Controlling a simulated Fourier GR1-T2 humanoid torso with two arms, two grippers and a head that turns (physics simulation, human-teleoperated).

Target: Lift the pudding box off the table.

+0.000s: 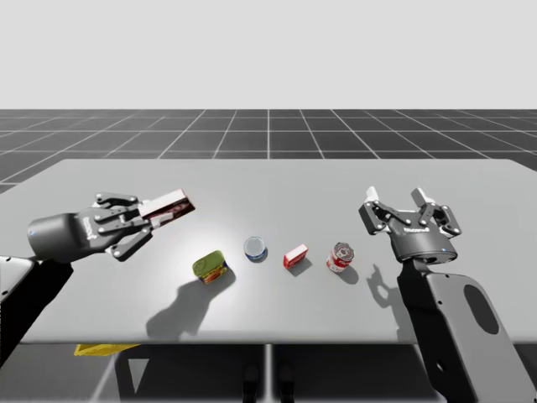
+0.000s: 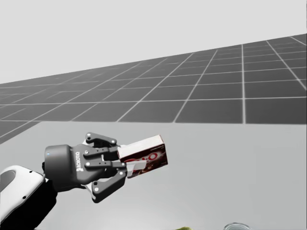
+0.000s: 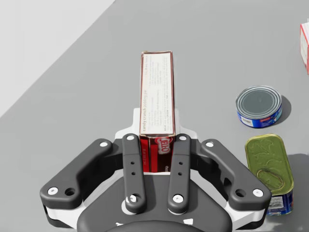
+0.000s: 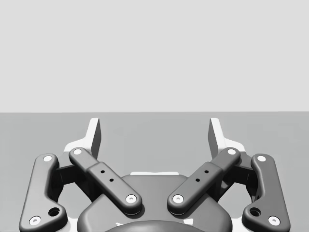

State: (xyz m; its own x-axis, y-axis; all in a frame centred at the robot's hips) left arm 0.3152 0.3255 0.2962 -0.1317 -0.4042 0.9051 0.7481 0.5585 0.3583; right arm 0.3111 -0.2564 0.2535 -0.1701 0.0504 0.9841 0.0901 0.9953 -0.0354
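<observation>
Left gripper point(image 3: 157, 142): both fingers clamped on the near end of the pudding box point(image 1: 172, 206), one on each broad face. The box is held in the air over the left side of the table point(image 1: 470, 193), its free end pointing away from the gripper. Its shadow lies on the tabletop below.

Right gripper point(image 1: 407, 210): fingers spread wide, nothing between them, above the table's right side.

In a row mid-table, left to right: green-lidded tin point(image 1: 212, 268), blue can point(image 1: 256, 248), small red box point(image 1: 294, 257), red can point(image 1: 340, 257).
</observation>
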